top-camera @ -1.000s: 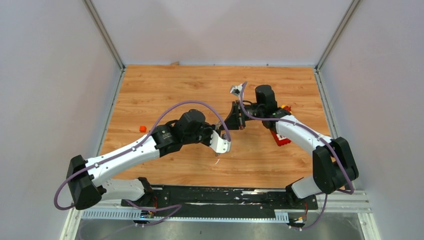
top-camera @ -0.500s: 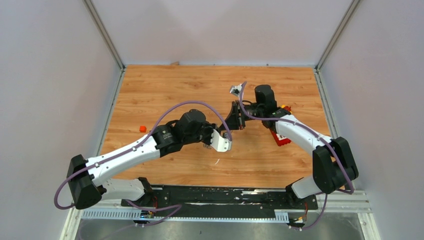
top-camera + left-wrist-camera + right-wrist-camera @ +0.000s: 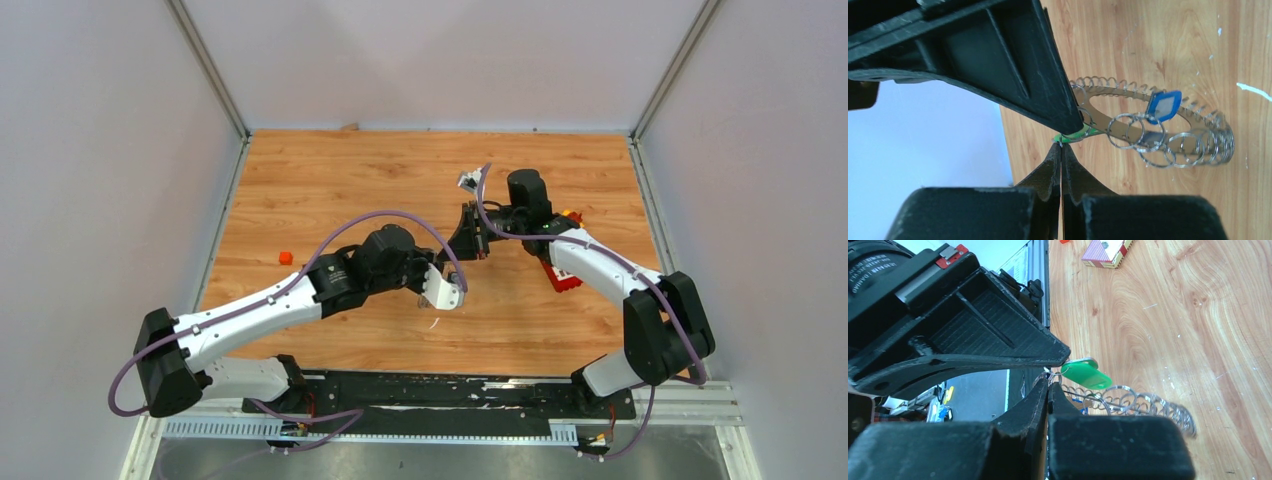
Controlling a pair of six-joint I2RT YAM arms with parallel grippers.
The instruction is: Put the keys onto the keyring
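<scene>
Green plastic first, since it's closest to the lens: the green key (image 3: 1086,374) sits right at the tips of both arms, held up off the wood. The left tool (image 3: 1061,150) is clenched tight, and from its own wrist view it's nipping the green key by the thin wire loop at its head. The right tool (image 3: 1048,385) is clamped down too, tips meeting at pretty much the same spot. I honestly can't tell if it has that loop or the edge of the keyring (image 3: 1115,92).

The keyring hangs just past the tips, clear of the worktop (image 3: 330,170), with little wire loops fanned all round it. The blue key (image 3: 1163,105) looks like it's hanging off one of those loops, so I'd call that one done. That puts us on the second key, mid-threading, and my guess is its loop has to be worked round onto the ring. The next move calls for a tiny wrist rotation while the other arm holds dead steady, and no letting go till the loop is through.

Writing: the motor housing (image 3: 873,270) on the left arm reads something like DAMIAO, the rest is too small. Farther back, the red block (image 3: 1105,252) with white squares has no text I can make out.
</scene>
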